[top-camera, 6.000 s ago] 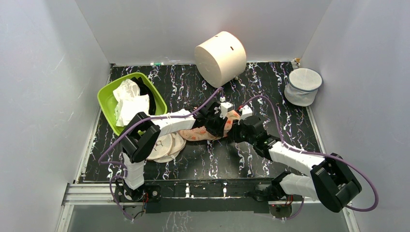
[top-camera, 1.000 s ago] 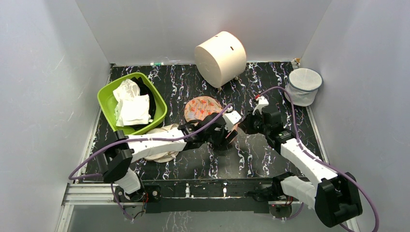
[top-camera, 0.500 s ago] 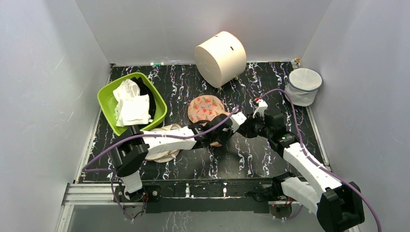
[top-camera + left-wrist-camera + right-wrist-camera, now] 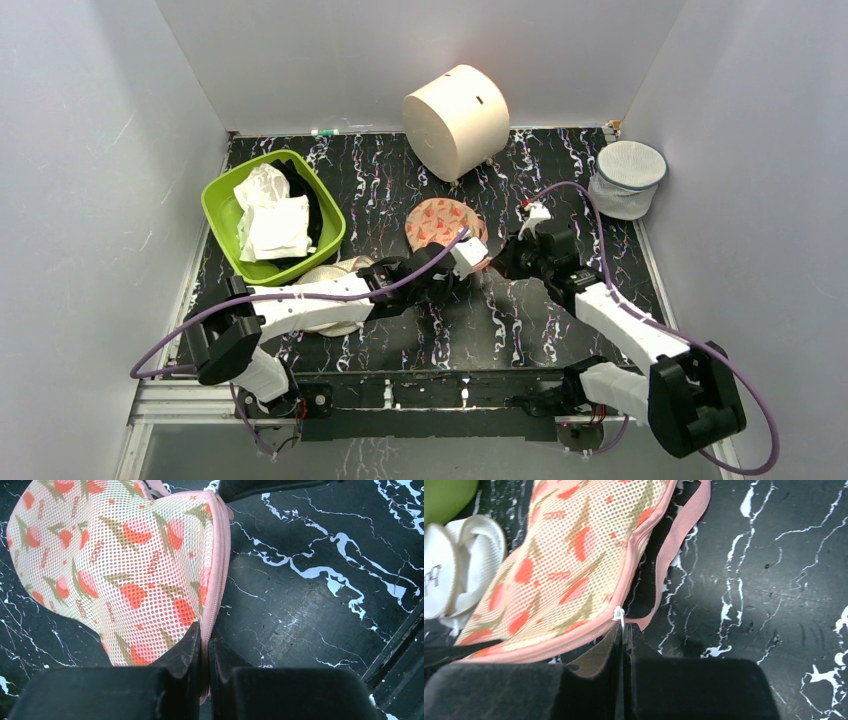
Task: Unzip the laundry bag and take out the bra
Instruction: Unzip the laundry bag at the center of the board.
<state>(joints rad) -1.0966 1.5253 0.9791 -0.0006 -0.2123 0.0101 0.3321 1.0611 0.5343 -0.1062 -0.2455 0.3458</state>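
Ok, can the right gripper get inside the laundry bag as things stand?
Probably not: the right gripper is shut on the zipper pull, and the laundry bag gapes only narrowly there.

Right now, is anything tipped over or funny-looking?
Yes. The big cream drum at the back looks tipped onto its side. The bag is pinched at its rim by the left gripper and right gripper, its zipper gaping partway.

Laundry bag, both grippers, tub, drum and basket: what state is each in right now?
laundry bag: partly unzipped, rim gaping
left gripper: fingers shut on bag rim
right gripper: shut on zipper pull
bra: lying beside green tub
green tub: holds white cloths
cream drum: lying on its side
mesh basket: upright
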